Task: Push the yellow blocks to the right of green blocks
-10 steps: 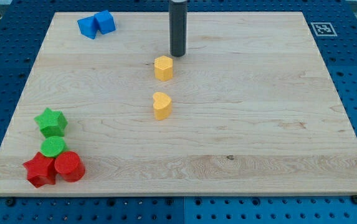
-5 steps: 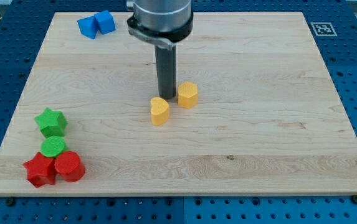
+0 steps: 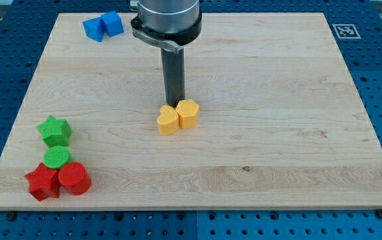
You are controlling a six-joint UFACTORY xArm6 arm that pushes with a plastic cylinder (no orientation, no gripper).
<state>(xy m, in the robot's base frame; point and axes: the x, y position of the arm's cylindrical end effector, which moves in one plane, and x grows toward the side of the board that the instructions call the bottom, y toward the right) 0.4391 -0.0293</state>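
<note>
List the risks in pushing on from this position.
My tip sits just above the seam where the yellow heart block and the yellow hexagonal block touch. Pushing down the view may wedge them apart, so one probably slips off to the side. Both must end right of the green star block and green round block; the red blocks crowd that corner and could get knocked.

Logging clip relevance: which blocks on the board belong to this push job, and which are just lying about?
Belong to the job:
yellow heart block
yellow hexagonal block, touching the heart
green star block
green round block
my tip, just above the yellow pair

Lying about:
two blue blocks
red star block
red round block
</note>
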